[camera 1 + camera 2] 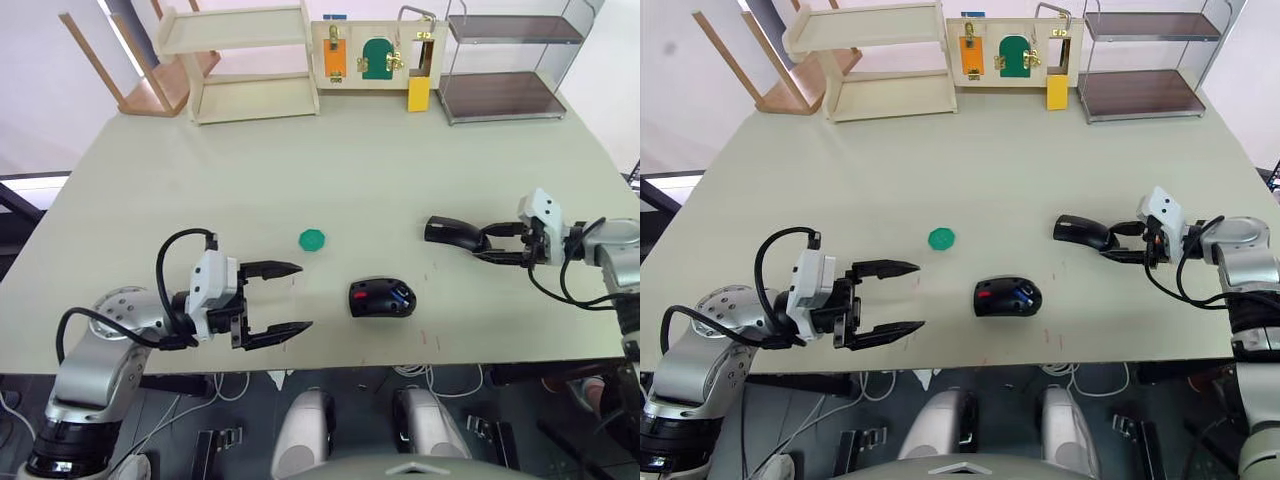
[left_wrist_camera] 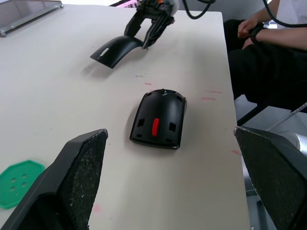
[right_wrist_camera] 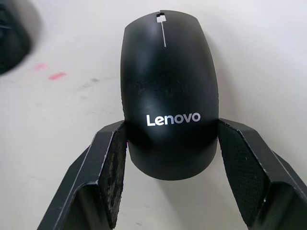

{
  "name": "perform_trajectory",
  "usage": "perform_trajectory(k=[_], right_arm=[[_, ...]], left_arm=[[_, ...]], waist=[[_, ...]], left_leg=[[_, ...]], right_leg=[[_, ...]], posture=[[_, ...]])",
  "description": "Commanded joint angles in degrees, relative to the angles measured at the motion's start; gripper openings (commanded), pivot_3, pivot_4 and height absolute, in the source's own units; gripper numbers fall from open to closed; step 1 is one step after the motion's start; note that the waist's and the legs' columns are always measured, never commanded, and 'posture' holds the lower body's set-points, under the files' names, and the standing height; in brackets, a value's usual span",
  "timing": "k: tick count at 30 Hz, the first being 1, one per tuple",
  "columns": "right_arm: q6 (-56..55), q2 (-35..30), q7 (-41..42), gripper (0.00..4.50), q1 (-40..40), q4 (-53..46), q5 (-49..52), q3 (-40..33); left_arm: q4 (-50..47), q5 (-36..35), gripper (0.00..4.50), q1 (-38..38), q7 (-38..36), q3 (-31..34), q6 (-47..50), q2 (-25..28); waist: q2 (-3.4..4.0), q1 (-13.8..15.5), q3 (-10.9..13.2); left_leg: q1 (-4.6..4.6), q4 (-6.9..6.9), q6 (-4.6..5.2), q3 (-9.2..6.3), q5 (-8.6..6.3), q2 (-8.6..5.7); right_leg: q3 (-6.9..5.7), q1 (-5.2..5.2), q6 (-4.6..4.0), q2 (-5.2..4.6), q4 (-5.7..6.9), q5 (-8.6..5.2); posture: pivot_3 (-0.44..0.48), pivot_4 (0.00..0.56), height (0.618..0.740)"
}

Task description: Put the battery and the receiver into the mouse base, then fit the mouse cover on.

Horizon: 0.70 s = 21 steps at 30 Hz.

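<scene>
- The mouse base (image 1: 382, 298) has something blue inside, too small to tell if it is the battery
- A tiny dark stub cannot be made out in it
- A seated person (image 2: 268, 57) is cut off at the picture's edge

Head stereo pair: high, facing forward and down over the table (image 1: 200, 180), both eyes sharing the whole tabletop. Left wrist view: low, near the surface, facing the mouse base (image 2: 158, 120). Right wrist view: close above the mouse cover (image 3: 168, 91).
</scene>
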Motion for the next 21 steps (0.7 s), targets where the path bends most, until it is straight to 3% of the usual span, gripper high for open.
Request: perform_trajectory(k=[1, 7, 11, 18, 21], right_arm=[[6.8, -2.7, 1.6, 2.73, 3.5, -14.7, 5.3, -2.1], [18.0, -4.2, -1.3, 2.73, 6.4, -33.9, 8.9, 0.1], [26.4, -3.8, -4.3, 2.73, 3.8, -42.4, 10.1, 3.6], [31.3, -2.8, -7.6, 2.73, -1.6, -47.1, 8.0, 11.1], [32.4, -2.6, -7.9, 2.73, -3.0, -48.0, 7.4, 14.0]], left_arm=[[1.2, 0.2, 4.5, -1.5, -1.4, -0.1, -1.8, 0.8], [4.0, -0.8, 4.5, -3.9, -3.8, -0.2, -2.0, 0.8], [6.4, -1.8, 4.5, -4.8, -7.1, 0.5, -2.0, 1.7], [12.7, -3.5, 4.5, -7.5, -13.8, 2.4, -2.8, 4.4], [15.7, -3.0, 4.5, -9.0, -17.3, 2.5, -4.7, 5.6]], waist=[[0.0, 0.0, 0.0], [-0.02, -0.2, 0.0], [-0.09, -0.2, 0.1], [-0.2, 0.0, 0.2], [-0.21, 0.0, 0.2]], left_leg=[[0.01, 0.0, 0.0, 0.01, 0.0, 0.0], [0.04, 0.0, 0.0, 0.05, 0.0, 0.03], [0.03, 0.0, -0.01, 0.05, -0.01, 0.05], [-0.1, 0.0, -0.02, 0.04, -0.01, 0.07], [-0.71, 0.14, -0.02, -0.12, 0.0, 0.05]], right_leg=[[0.0, 0.0, 0.0, 0.0, 0.0, 0.0], [0.01, -0.02, 0.02, 0.0, 0.03, -0.01], [0.0, -0.03, 0.02, 0.0, 0.01, -0.01], [-0.05, -0.15, 0.0, -0.08, -0.04, 0.0], [-0.22, -0.68, -0.01, -0.1, 0.02, 0.01]], posture=[[0.0, 0.15, 0.74], [0.0, 0.15, 0.74], [0.0, 0.15, 0.74], [0.0, 0.15, 0.74], [0.0, 0.15, 0.74]])
